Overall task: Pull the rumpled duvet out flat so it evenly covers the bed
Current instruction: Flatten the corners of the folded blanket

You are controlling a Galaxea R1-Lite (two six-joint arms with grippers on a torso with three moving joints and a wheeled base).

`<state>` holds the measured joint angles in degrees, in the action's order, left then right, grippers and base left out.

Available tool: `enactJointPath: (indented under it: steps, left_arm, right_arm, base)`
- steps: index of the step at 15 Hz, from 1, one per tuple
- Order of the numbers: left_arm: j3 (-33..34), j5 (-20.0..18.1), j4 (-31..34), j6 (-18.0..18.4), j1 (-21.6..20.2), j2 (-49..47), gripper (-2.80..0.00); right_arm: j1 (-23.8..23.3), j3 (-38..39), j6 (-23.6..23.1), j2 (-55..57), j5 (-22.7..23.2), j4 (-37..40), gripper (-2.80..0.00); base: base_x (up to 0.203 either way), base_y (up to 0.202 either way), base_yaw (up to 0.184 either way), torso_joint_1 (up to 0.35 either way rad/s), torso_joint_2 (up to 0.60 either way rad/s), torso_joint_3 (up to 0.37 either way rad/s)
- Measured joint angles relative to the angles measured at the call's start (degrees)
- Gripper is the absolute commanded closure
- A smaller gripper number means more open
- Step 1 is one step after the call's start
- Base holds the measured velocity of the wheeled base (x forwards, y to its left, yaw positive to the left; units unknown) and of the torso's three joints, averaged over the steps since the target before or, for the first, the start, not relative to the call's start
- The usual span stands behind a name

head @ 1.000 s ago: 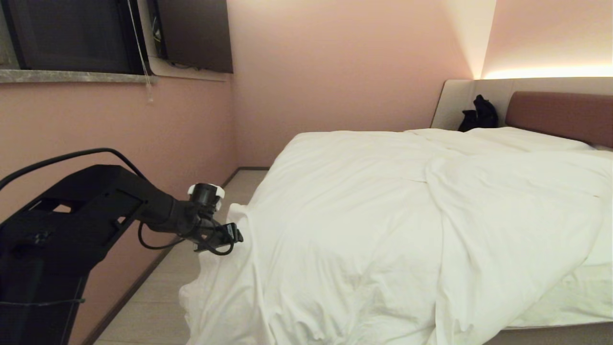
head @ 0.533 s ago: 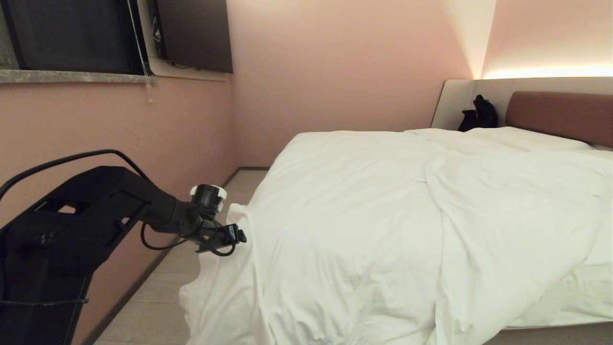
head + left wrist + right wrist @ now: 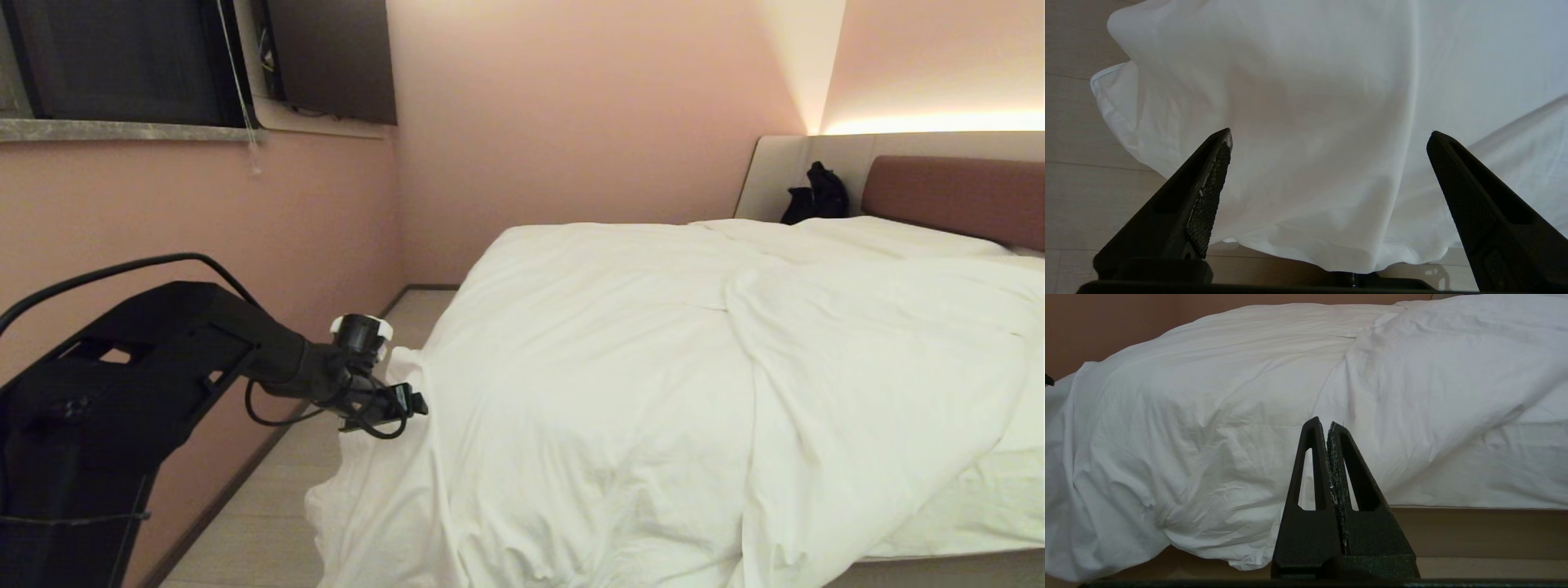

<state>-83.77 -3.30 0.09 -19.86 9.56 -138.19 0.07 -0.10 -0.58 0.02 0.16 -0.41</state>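
Note:
The white duvet [image 3: 620, 367] covers most of the bed [image 3: 939, 573] and spills over its near and left sides towards the floor. A thick fold runs down its right half, and the bare mattress sheet [image 3: 980, 506] shows at the lower right. My left gripper [image 3: 412, 402] is at the duvet's hanging left corner. In the left wrist view it [image 3: 1331, 132] stands open wide. The duvet [image 3: 1306, 102] hangs loose beyond its fingers [image 3: 1208, 196], unpinched. My right gripper [image 3: 1324, 421] is shut and empty, low before the near side of the bed, facing the draped duvet [image 3: 1208, 416].
A pink wall [image 3: 245, 237] runs close along the bed's left side, leaving a narrow strip of wooden floor [image 3: 269, 506]. The reddish-brown headboard [image 3: 955, 196] is at the far right, with a black bag [image 3: 816, 196] beside it. A dark window [image 3: 122, 57] is at the upper left.
My left gripper has edged very slightly to the right along the duvet's corner. The duvet lies as before.

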Motion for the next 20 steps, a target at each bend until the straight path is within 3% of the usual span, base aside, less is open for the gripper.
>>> enactJointPath:
  steps: [20]
  left_arm:
    - [1.1,1.1,0.0,0.1,0.7,1.7,-2.80]
  right_arm:
    - [0.0,0.0,0.0,0.0,-0.1,0.0,0.00]
  base:
    - [0.000,0.000,0.000,0.000,0.00,0.000]
